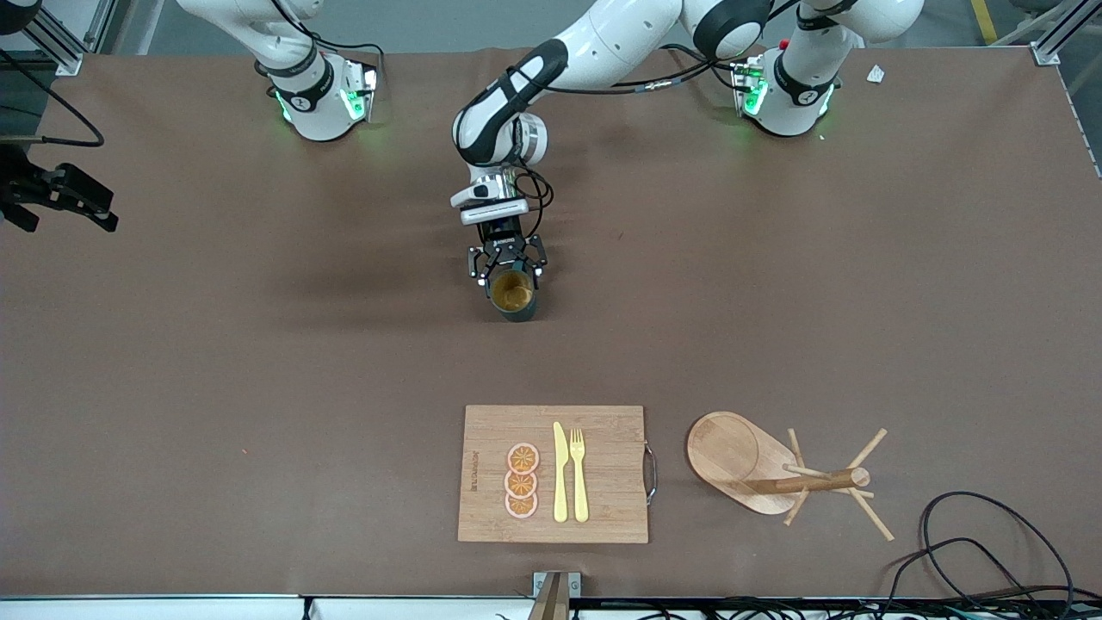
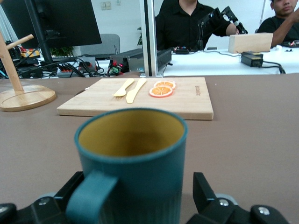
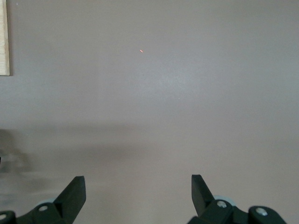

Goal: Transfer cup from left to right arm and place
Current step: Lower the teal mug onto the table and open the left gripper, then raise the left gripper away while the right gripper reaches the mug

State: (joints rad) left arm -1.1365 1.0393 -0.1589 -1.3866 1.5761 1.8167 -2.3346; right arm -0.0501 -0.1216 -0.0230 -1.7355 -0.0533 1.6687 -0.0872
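Your left tool (image 1: 508,265) sits low at mid-table with the cup (image 1: 513,295) standing upright between its spread fingers (image 2: 202,190), which flank the mug with a visible gap on at least one side, so nothing pinches it. The cup rests on the table (image 1: 258,344), farther from the front camera than the board (image 1: 603,482), with its handle turned toward the left wrist. By the look of it, the first leg is finished: the mug is parked in the middle where the other arm can reach it. What remains is most of the job. Your right tool (image 3: 138,198) is also spread and holds nothing, hovering high over bare table far from the board, at the left edge of the front view. You have yet to clear the left arm from the mug, bring the right tool in around it, close, lift and set it down. The mug tree (image 1: 779,474) beside the board, toward the left arm's end, may be the target, though that is only a guess.
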